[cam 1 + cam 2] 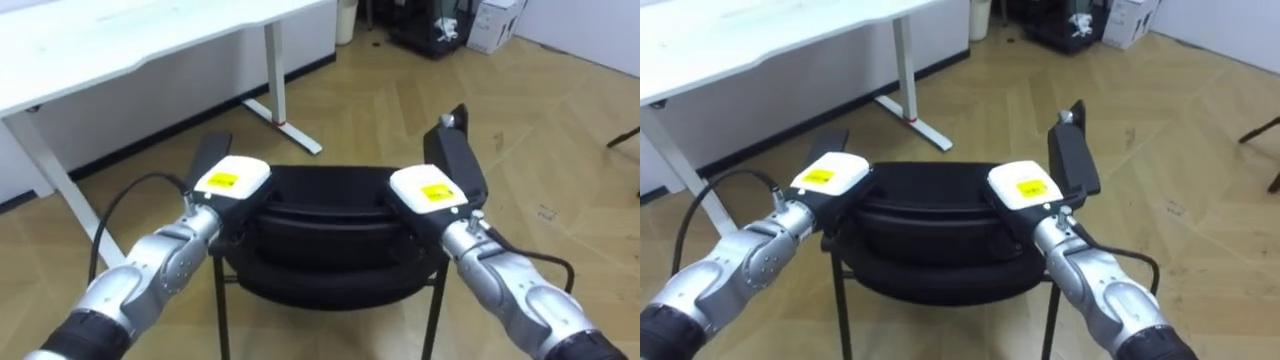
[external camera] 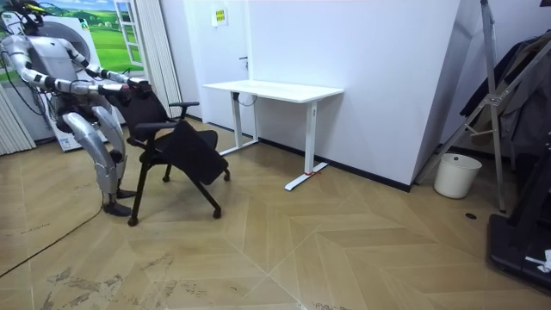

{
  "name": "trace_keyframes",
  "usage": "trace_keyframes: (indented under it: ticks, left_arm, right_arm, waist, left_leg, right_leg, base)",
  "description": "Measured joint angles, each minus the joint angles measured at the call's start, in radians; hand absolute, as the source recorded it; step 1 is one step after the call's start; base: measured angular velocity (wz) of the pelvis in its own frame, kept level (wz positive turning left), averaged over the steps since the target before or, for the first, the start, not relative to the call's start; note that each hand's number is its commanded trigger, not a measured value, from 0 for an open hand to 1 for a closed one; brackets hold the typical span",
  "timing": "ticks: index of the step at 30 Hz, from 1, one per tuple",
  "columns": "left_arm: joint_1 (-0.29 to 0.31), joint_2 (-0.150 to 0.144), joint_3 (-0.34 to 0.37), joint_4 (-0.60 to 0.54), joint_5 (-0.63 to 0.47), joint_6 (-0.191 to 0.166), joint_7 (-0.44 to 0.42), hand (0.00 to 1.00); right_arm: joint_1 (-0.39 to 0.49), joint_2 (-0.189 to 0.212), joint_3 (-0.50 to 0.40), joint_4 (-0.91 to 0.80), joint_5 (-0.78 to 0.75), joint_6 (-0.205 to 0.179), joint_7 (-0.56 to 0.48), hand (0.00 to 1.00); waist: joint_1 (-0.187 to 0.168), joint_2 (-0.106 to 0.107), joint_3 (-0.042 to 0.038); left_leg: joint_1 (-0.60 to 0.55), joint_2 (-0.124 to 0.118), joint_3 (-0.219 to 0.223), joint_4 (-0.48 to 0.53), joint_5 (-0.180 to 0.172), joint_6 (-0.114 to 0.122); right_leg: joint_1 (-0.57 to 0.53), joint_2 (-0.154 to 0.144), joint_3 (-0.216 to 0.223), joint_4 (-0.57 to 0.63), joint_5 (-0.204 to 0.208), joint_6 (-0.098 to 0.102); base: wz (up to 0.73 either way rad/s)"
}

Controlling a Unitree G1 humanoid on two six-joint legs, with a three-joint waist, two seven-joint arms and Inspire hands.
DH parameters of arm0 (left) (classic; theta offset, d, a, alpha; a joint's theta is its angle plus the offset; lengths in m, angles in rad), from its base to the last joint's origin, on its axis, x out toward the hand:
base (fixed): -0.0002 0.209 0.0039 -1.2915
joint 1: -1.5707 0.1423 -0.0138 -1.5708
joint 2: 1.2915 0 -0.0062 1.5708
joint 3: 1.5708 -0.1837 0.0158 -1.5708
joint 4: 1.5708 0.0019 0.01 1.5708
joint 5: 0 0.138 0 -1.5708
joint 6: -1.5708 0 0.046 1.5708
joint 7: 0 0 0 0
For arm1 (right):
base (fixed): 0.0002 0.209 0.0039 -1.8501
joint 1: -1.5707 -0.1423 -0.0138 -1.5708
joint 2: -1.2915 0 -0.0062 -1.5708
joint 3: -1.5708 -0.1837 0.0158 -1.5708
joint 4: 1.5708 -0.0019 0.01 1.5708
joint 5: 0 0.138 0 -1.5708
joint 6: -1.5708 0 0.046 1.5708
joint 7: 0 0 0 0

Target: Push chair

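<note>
The black chair (image 1: pixel 330 215) stands right in front of me, its backrest top nearest me and its armrests reaching out at both sides. My left hand (image 1: pixel 232 180) rests on the left end of the backrest top, and my right hand (image 1: pixel 430 190) on the right end. Both hands show their white backs, which hide what lies beneath them. In the room view I stand at the room view's left behind the chair (image 2: pixel 176 142), both arms stretched forward to its back. The chair faces away from me.
The white desk (image 1: pixel 150 40) stands ahead to the left against the wall, its foot (image 1: pixel 295 135) reaching onto the wooden floor close to the chair. A white bin (image 2: pixel 456 175) stands at the wall. Dark equipment (image 1: pixel 430 30) and a white box (image 1: pixel 495 25) sit far ahead.
</note>
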State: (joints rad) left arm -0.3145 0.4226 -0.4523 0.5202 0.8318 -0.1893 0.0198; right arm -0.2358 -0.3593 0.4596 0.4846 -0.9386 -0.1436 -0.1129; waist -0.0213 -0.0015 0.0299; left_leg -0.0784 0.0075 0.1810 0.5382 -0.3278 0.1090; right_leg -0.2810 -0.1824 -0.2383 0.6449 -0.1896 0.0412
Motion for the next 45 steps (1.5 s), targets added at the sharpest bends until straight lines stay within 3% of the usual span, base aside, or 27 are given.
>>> trace_keyframes:
  ticks: [2,5,7,10,12,13,14,15,16,17,18,19,20,21,22,24,27,28,31,32,33,34,35,37,40,44,45]
  left_arm:
    - [-0.005,-0.001,-0.001,0.005,-0.003,-0.001,0.008,1.00]
    - [-0.010,-0.007,0.007,0.024,0.002,-0.001,0.011,1.00]
    - [-0.022,-0.008,0.025,0.023,0.007,0.000,0.013,1.00]
    - [-0.054,-0.001,0.037,0.031,0.008,0.000,0.014,1.00]
    - [-0.070,-0.003,0.039,0.031,0.007,0.001,0.015,1.00]
    - [-0.077,-0.002,0.038,0.030,0.008,0.006,0.016,1.00]
    - [-0.076,-0.001,0.038,0.031,0.007,0.008,0.016,1.00]
    - [-0.071,-0.007,0.037,0.037,0.007,0.009,0.015,1.00]
    - [-0.064,-0.018,0.035,0.051,0.007,0.009,0.016,1.00]
    - [-0.060,-0.022,0.035,0.054,0.007,0.009,0.017,1.00]
    - [-0.050,-0.024,0.032,0.059,0.005,0.009,0.019,1.00]
    - [-0.041,-0.026,0.030,0.056,0.001,0.009,0.023,1.00]
    - [-0.042,-0.029,0.026,0.057,-0.001,0.012,0.024,1.00]
    - [-0.043,-0.038,0.018,0.059,-0.004,0.022,0.034,1.00]
    - [-0.039,-0.049,0.015,0.059,-0.003,0.033,0.042,1.00]
    - [-0.036,-0.054,0.014,0.059,0.002,0.035,0.050,1.00]
    - [-0.036,-0.056,0.004,0.058,0.003,0.038,0.067,1.00]
    - [-0.038,-0.055,-0.001,0.047,0.003,0.043,0.068,1.00]
    - [-0.053,-0.057,-0.017,0.037,0.003,0.054,0.064,1.00]
    - [-0.055,-0.057,-0.018,0.030,0.003,0.056,0.062,1.00]
    - [-0.058,-0.055,-0.020,0.014,0.003,0.062,0.057,1.00]
    - [-0.067,-0.049,-0.022,0.005,0.005,0.065,0.053,1.00]
    - [-0.070,-0.049,-0.022,0.001,0.006,0.068,0.049,1.00]
    - [-0.093,-0.045,-0.021,0.004,0.016,0.073,0.037,1.00]
    - [-0.085,-0.052,0.001,-0.008,0.039,0.080,0.037,1.00]
    - [-0.086,-0.055,0.024,-0.019,0.047,0.081,0.038,1.00]
    - [-0.085,-0.059,0.030,-0.018,0.050,0.086,0.038,1.00]
  right_arm:
    - [-0.001,-0.003,0.001,0.000,-0.001,0.000,-0.008,1.00]
    - [-0.025,0.001,0.002,0.023,-0.003,-0.009,-0.006,1.00]
    - [-0.068,0.012,0.007,0.053,-0.003,-0.009,-0.004,1.00]
    - [-0.111,0.015,0.007,0.067,0.000,-0.009,0.002,1.00]
    - [-0.132,0.018,0.008,0.079,0.011,-0.009,0.003,1.00]
    - [-0.142,0.018,0.008,0.086,0.013,-0.010,0.004,1.00]
    - [-0.143,0.018,0.008,0.089,0.013,-0.010,0.006,1.00]
    - [-0.142,0.018,0.008,0.095,0.013,-0.014,0.011,1.00]
    - [-0.134,0.017,0.007,0.103,0.013,-0.020,0.014,1.00]
    - [-0.131,0.017,0.007,0.106,0.012,-0.023,0.016,1.00]
    - [-0.126,0.013,0.007,0.112,0.011,-0.033,0.015,1.00]
    - [-0.125,0.010,0.007,0.113,0.009,-0.040,0.015,1.00]
    - [-0.125,0.005,0.008,0.113,0.011,-0.041,0.014,1.00]
    - [-0.125,-0.003,0.007,0.112,0.011,-0.041,0.011,1.00]
    - [-0.124,-0.006,0.007,0.113,0.010,-0.039,0.010,1.00]
    - [-0.123,-0.008,0.007,0.119,0.008,-0.039,0.005,1.00]
    - [-0.117,-0.013,0.008,0.119,0.009,-0.042,-0.017,1.00]
    - [-0.115,-0.018,0.007,0.115,0.008,-0.042,-0.021,1.00]
    - [-0.106,-0.036,0.006,0.093,0.021,-0.037,-0.021,1.00]
    - [-0.103,-0.037,0.004,0.086,0.024,-0.037,-0.021,1.00]
    - [-0.093,-0.038,-0.009,0.072,0.026,-0.037,-0.022,1.00]
    - [-0.093,-0.037,-0.012,0.062,0.028,-0.028,-0.022,1.00]
    - [-0.093,-0.034,-0.010,0.058,0.029,-0.023,-0.021,1.00]
    - [-0.094,-0.029,-0.008,0.042,0.032,-0.001,-0.016,1.00]
    - [-0.093,-0.022,-0.003,0.025,0.030,0.022,-0.015,1.00]
    - [-0.112,-0.024,0.000,0.000,0.025,0.047,-0.007,1.00]
    - [-0.125,-0.023,0.009,0.001,0.026,0.059,-0.006,1.00]
  waist:
    - [-0.002,-0.005,-0.0041]
    - [0.004,-0.006,-0.0113]
    - [0.015,-0.006,-0.0092]
    - [0.026,-0.007,-0.0021]
    - [0.029,-0.012,0.0022]
    - [0.029,-0.018,0.0048]
    - [0.029,-0.019,0.0055]
    - [0.032,-0.018,0.0068]
    - [0.033,-0.020,0.0085]
    - [0.033,-0.028,0.0135]
    - [0.033,-0.027,0.0135]
    - [0.038,-0.030,0.0132]
    - [0.039,-0.032,0.0133]
    - [0.039,-0.032,0.0148]
    - [0.045,-0.031,0.0150]
    - [0.040,-0.032,0.0155]
    - [0.023,-0.031,0.0151]
    - [0.012,-0.029,0.0140]
    - [-0.004,-0.024,0.0089]
    - [-0.004,-0.023,0.0074]
    - [-0.004,-0.022,0.0027]
    - [-0.004,-0.028,-0.0030]
    - [-0.003,-0.037,-0.0043]
    - [-0.003,-0.058,-0.0041]
    - [0.002,-0.074,-0.0052]
    - [0.028,-0.090,-0.0076]
    - [0.036,-0.090,-0.0074]
  left_leg:
    - [0.010,0.000,-0.010,-0.001,-0.013,-0.013]
    - [0.040,0.021,-0.027,0.007,-0.039,-0.049]
    - [0.050,0.053,-0.027,0.013,-0.059,-0.081]
    - [0.049,0.095,-0.036,0.046,-0.091,-0.123]
    - [0.024,0.122,-0.027,0.150,-0.090,-0.140]
    - [-0.034,0.147,-0.031,0.285,-0.053,-0.141]
    - [-0.062,0.161,-0.033,0.355,-0.021,-0.141]
    - [-0.123,0.187,-0.042,0.479,0.073,-0.138]
    - [-0.165,0.195,-0.061,0.573,0.184,-0.136]
    - [-0.187,0.197,-0.074,0.614,0.250,-0.132]
    - [-0.223,0.196,-0.097,0.670,0.370,-0.140]
    - [-0.248,0.189,-0.109,0.694,0.433,-0.133]
    - [-0.261,0.185,-0.107,0.696,0.429,-0.132]
    - [-0.292,0.175,-0.101,0.689,0.402,-0.115]
    - [-0.314,0.161,-0.094,0.656,0.343,-0.118]
    - [-0.326,0.146,-0.075,0.542,0.293,-0.123]
    - [-0.325,0.113,-0.053,0.280,0.283,-0.125]
    - [-0.318,0.110,-0.035,0.187,0.285,-0.126]
    - [-0.284,0.108,0.019,0.039,0.289,-0.125]
    - [-0.278,0.103,0.024,0.029,0.290,-0.125]
    - [-0.272,0.098,0.027,0.010,0.278,-0.101]
    - [-0.269,0.081,0.035,0.006,0.275,-0.092]
    - [-0.265,0.071,0.038,0.001,0.277,-0.088]
    - [-0.253,0.044,0.044,-0.024,0.268,-0.056]
    - [-0.228,0.025,0.077,-0.038,0.241,-0.024]
    - [-0.222,-0.008,0.095,-0.042,0.206,-0.023]
    - [-0.224,-0.013,0.095,-0.028,0.188,-0.023]
  right_leg:
    - [0.032,0.015,-0.011,-0.123,0.032,-0.010]
    - [0.074,0.052,-0.009,-0.161,0.072,-0.054]
    - [0.075,0.070,-0.036,-0.134,0.038,-0.086]
    - [0.068,0.104,-0.043,-0.085,-0.028,-0.111]
    - [0.074,0.116,-0.056,-0.053,-0.068,-0.131]
    - [0.080,0.117,-0.068,-0.025,-0.089,-0.140]
    - [0.088,0.118,-0.072,-0.014,-0.103,-0.144]
    - [0.114,0.121,-0.078,-0.002,-0.130,-0.151]
    - [0.147,0.125,-0.083,-0.003,-0.150,-0.154]
    - [0.163,0.126,-0.085,-0.003,-0.161,-0.155]
    - [0.187,0.129,-0.087,-0.003,-0.180,-0.159]
    - [0.205,0.126,-0.089,-0.004,-0.193,-0.163]
    - [0.211,0.123,-0.094,-0.004,-0.199,-0.165]
    - [0.226,0.113,-0.110,-0.004,-0.207,-0.168]
    - [0.240,0.110,-0.117,-0.009,-0.213,-0.169]
    - [0.268,0.112,-0.129,-0.032,-0.217,-0.168]
    - [0.303,0.115,-0.160,-0.073,-0.223,-0.157]
    - [0.319,0.116,-0.184,-0.086,-0.226,-0.152]
    - [0.337,0.116,-0.206,-0.091,-0.247,-0.130]
    - [0.337,0.115,-0.207,-0.091,-0.253,-0.125]
    - [0.335,0.112,-0.207,-0.091,-0.261,-0.115]
    - [0.335,0.100,-0.204,-0.094,-0.267,-0.104]
    - [0.336,0.093,-0.202,-0.096,-0.269,-0.099]
    - [0.354,0.075,-0.205,-0.115,-0.272,-0.080]
    - [0.382,0.057,-0.217,-0.148,-0.278,-0.059]
    - [0.376,0.006,-0.254,-0.080,-0.294,-0.031]
    - [0.350,-0.030,-0.298,0.016,-0.289,-0.025]
  base:
    - [0.23]
    - [0.08]
    - [-0.11]
    - [0.04]
    - [0.21]
    - [0.24]
    - [0.17]
    - [0.15]
    - [0.15]
    - [0.17]
    - [0.09]
    - [0.08]
    - [0.11]
    - [0.12]
    - [0.09]
    - [0.14]
    - [0.28]
    - [0.34]
    - [0.27]
    - [0.04]
    - [0.00]
    - [0.00]
    - [0.00]
    - [0.07]
    - [0.03]
    - [0.00]
    - [0.06]
